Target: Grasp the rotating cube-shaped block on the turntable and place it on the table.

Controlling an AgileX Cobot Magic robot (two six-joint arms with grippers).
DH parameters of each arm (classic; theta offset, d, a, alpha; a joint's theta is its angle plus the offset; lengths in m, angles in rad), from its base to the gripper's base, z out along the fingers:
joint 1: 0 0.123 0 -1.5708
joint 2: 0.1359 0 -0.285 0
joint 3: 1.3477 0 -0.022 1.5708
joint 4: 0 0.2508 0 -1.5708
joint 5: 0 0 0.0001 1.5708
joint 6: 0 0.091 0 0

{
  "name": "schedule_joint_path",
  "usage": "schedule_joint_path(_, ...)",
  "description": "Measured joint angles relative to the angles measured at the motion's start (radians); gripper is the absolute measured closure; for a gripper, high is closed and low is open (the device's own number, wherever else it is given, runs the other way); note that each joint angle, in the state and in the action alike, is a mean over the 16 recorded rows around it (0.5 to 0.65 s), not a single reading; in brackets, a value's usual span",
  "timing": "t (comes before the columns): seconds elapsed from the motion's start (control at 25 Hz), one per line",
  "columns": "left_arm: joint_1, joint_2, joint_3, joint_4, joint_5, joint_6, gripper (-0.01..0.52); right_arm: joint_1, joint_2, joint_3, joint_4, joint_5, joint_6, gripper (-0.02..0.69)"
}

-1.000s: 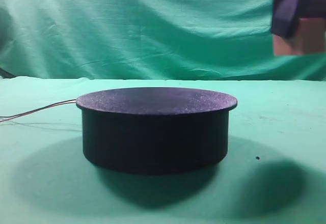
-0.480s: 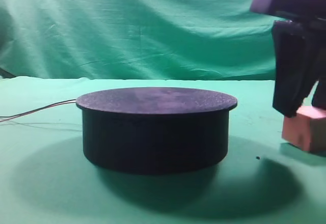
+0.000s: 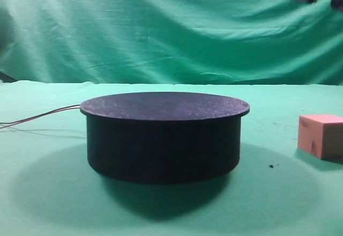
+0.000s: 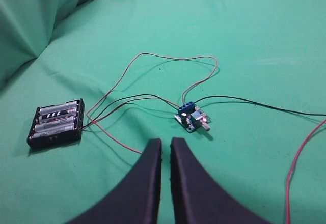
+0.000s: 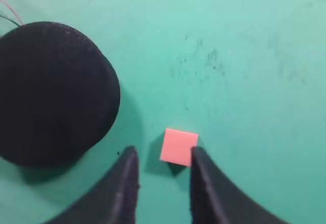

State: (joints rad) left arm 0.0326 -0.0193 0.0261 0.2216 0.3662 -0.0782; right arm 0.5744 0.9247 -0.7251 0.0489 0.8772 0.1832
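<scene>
A matt green cloth, creased and faintly scuffed, covers the table point(image 3: 48, 204) and hangs in soft folds as the backdrop point(image 3: 161, 27). The dark turntable point(image 3: 163, 139) shows a grainy, speckled top over a smooth, dull wall, while the cube point(image 3: 321, 135) has plain matt salmon-pink faces. Smooth black plastic-looking fingers point(image 4: 147, 183) with a slight sheen frame a black battery holder point(image 4: 56, 123) with shiny metallic cells, thin insulated wires point(image 4: 153, 61) and a small blue circuit board point(image 4: 192, 118).

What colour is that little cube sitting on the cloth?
Salmon pink, plain and matte. The cube-shaped block shows best in the right wrist view.
</scene>
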Motion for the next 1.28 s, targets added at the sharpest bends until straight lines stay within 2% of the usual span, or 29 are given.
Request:
schedule_joint_path(0.12, 0.000, 0.000, 0.000, 0.000, 0.000, 0.000, 0.514, 0.000, -0.092, 0.042, 0.014, -0.010, 0.005, 0.659)
schedule_joint_path(0.32, 0.000, 0.000, 0.000, 0.000, 0.000, 0.000, 0.514, 0.000, -0.202, 0.099, 0.047, -0.049, -0.008, 0.665)
schedule_joint_path(0.72, 0.000, 0.000, 0.000, 0.000, 0.000, 0.000, 0.514, -0.021, -0.297, 0.136, 0.054, -0.155, -0.170, 0.665)
schedule_joint_path(1.0, 0.000, 0.000, 0.000, 0.000, 0.000, 0.000, 0.514, -0.138, -0.418, 0.257, 0.020, -0.287, -0.274, 0.665)
schedule_joint_path(1.28, 0.000, 0.000, 0.000, 0.000, 0.000, 0.000, 0.514, -0.311, -0.659, 0.479, 0.015, -0.439, -0.287, 0.665)
